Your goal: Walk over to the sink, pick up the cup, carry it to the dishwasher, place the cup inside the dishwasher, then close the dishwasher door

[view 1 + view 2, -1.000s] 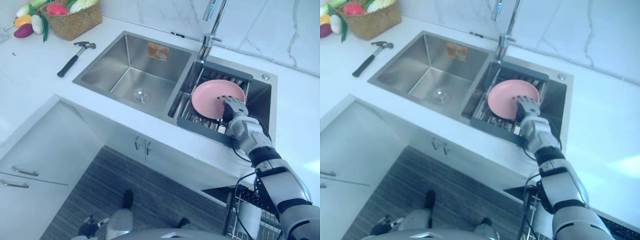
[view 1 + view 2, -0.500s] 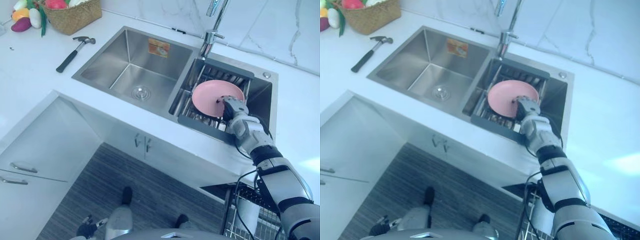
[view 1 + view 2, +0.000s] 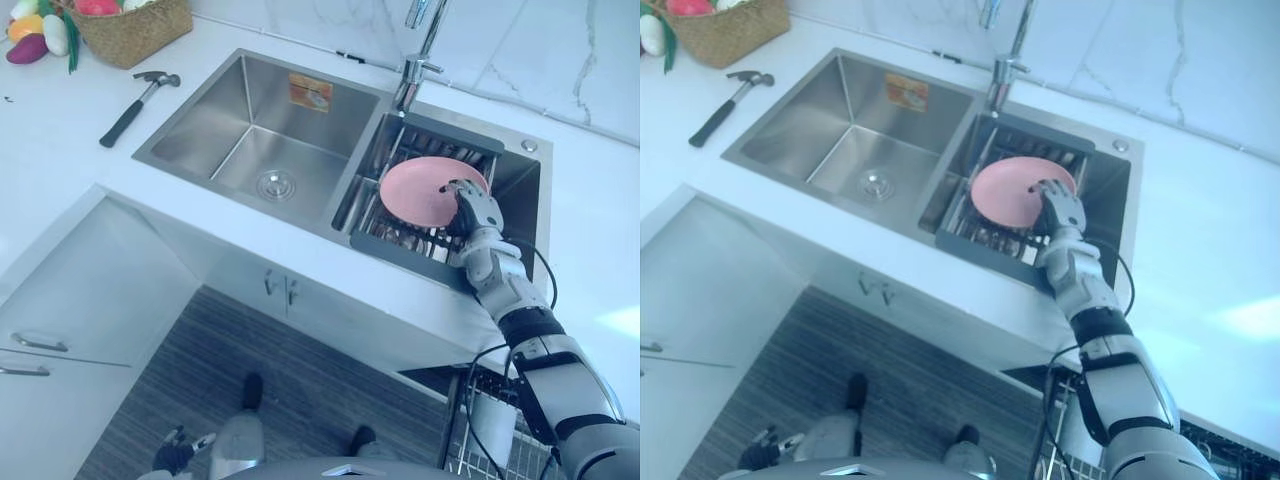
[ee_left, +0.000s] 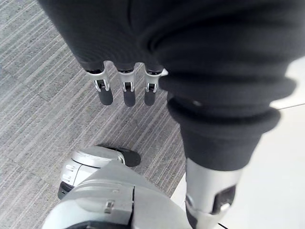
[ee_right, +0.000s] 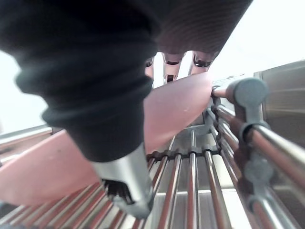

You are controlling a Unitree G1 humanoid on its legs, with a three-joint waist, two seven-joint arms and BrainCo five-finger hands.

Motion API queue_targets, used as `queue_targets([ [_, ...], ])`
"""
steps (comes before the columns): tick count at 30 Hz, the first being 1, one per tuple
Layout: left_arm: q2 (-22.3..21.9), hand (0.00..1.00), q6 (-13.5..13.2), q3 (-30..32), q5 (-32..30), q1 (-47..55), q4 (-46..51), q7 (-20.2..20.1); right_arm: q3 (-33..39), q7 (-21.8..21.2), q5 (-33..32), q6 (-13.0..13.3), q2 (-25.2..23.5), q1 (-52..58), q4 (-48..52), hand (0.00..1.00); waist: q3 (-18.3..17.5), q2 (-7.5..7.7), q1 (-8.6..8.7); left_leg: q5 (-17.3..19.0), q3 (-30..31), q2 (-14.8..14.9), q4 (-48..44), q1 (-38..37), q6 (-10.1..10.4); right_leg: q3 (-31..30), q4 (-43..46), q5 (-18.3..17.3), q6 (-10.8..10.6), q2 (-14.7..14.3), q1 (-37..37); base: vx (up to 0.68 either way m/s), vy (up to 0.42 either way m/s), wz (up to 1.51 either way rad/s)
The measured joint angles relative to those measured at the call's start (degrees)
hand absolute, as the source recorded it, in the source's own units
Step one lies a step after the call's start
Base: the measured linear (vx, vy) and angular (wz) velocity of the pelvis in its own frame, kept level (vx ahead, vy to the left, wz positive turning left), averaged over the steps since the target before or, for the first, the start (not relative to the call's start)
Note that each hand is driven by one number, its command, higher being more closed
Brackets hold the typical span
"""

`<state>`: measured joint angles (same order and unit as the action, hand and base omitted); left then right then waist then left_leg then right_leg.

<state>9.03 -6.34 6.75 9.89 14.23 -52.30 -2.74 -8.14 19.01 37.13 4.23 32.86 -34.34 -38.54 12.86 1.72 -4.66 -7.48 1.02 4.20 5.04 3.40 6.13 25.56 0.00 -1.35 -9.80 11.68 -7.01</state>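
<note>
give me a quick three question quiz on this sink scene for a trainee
1. True or false: the pink plate lies flat in the left basin of the sink.
2. What lies on the counter near the wicker basket? A) hammer B) whisk C) sponge
3. Fill in: the right hand grips the plate by its ____.

Key: 1 false, it leans in the dish rack in the right basin. 2 A. 3 rim; the left hand hangs open above the floor.
</note>
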Motion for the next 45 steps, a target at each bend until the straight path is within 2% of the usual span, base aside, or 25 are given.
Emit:
queue_targets([
  [5, -0.3, 0.0, -1.3, 0.5, -0.1, 0.0, 0.1, 0.5, 2.9, 1.8, -1.5, 1.8, -1.3, 2.6, 7.5, 1.0, -0.1, 0.21, 0.62, 0.0, -1.3, 0.2, 0.0, -1.0, 0.0, -0.3, -0.3, 0.0, 0.0, -0.1, -0.9, 0.03, -0.009, -0.05],
  [12, -1.1, 0.0, -1.7, 2.4, -1.3, 0.2, -0.1, 1.2, 4.0, 2.6, -2.0, 4.5, -3.1, 5.8, 13.5, 1.0, -1.9, 1.57, 1.63, 0.3, -2.8, 0.5, 0.0, -1.7, 0.0, -1.3, -0.4, 0.1, 0.1, -0.2, -0.8, -0.02, 0.001, -0.07],
  [19, -1.1, 0.0, -1.7, 3.9, -1.9, 0.2, -0.1, 1.3, 3.5, -3.0, -2.0, 5.6, -3.1, 6.9, 15.2, 1.0, -3.2, 2.16, 1.53, 0.3, -3.2, 0.5, 0.0, -1.7, 0.0, -1.6, -1.0, 0.5, 0.0, -0.2, -0.9, 0.0, 0.001, -0.01],
  [20, -1.1, 0.0, -1.7, 4.0, -2.1, 0.3, -0.1, 1.3, 3.3, -3.7, -2.0, 5.6, -3.1, 6.9, 15.2, 0.0, -3.3, 2.17, 1.54, 0.4, -3.2, 0.5, 0.0, -1.7, 0.0, -1.6, -1.0, 0.5, 0.0, -0.2, -0.9, 0.0, 0.0, 0.0],
  [28, -1.2, 0.0, -1.5, 4.4, -2.4, 0.3, -0.2, 1.3, -0.9, -13.0, -2.0, 5.6, -3.1, 7.0, 14.2, 0.0, -4.2, 2.26, 1.48, 0.4, -3.1, 0.4, 0.0, -1.7, 0.1, -1.2, -1.1, 0.5, -0.1, -0.2, -1.0, 0.0, 0.0, 0.0],
  [31, -1.1, 0.0, -1.5, 4.4, -2.9, 0.6, -0.3, 1.3, -1.2, -15.0, -1.9, 5.5, -3.1, 6.9, 11.5, 0.0, -5.1, 2.34, 1.41, 0.4, -2.8, 0.3, 0.0, -1.8, 0.1, -0.8, -1.2, 0.5, -0.1, -0.1, -1.3, 0.0, 0.0, 0.05],
  [37, -1.2, 0.0, -1.5, 4.4, -3.5, 1.2, -0.7, 1.3, -3.2, -15.2, -0.4, 4.9, -3.1, 6.9, 8.5, 0.0, -5.2, 2.33, 1.29, 0.3, -2.6, 0.3, 0.0, -2.1, 0.0, -0.3, -1.3, 0.5, -0.1, -0.1, -1.6, 0.0, 0.001, 0.02],
  [45, -1.2, 0.0, -1.1, 4.3, -4.0, 1.2, -0.7, 1.3, -3.2, -13.5, 7.6, 0.0, -3.1, 5.6, 5.9, 0.0, -5.2, 2.27, 0.76, 0.2, -1.9, 0.0, 0.0, -2.0, -0.1, 0.3, -1.3, 0.5, -0.1, -0.1, -2.0, 0.0, 0.002, 0.03],
])
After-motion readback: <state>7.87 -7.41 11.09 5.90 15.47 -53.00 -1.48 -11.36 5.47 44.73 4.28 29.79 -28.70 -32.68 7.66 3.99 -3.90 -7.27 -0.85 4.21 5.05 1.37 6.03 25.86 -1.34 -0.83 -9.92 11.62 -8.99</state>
